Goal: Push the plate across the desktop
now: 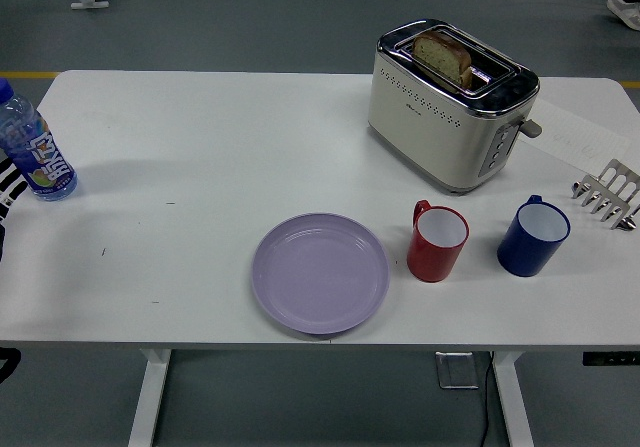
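A lilac plate (319, 272) lies flat near the front edge of the white table (200, 137), a little left of the red mug. Only a sliver of my left hand (6, 183) shows at the picture's left edge, beside the water bottle and far left of the plate. It touches nothing that I can see. My right arm is out of view.
A water bottle (32, 147) stands at the far left. A red mug (438, 242) and a blue mug (533, 236) stand right of the plate. A toaster (450, 102) with bread stands at the back right, and a metal toast rack (608, 193) sits at the right edge.
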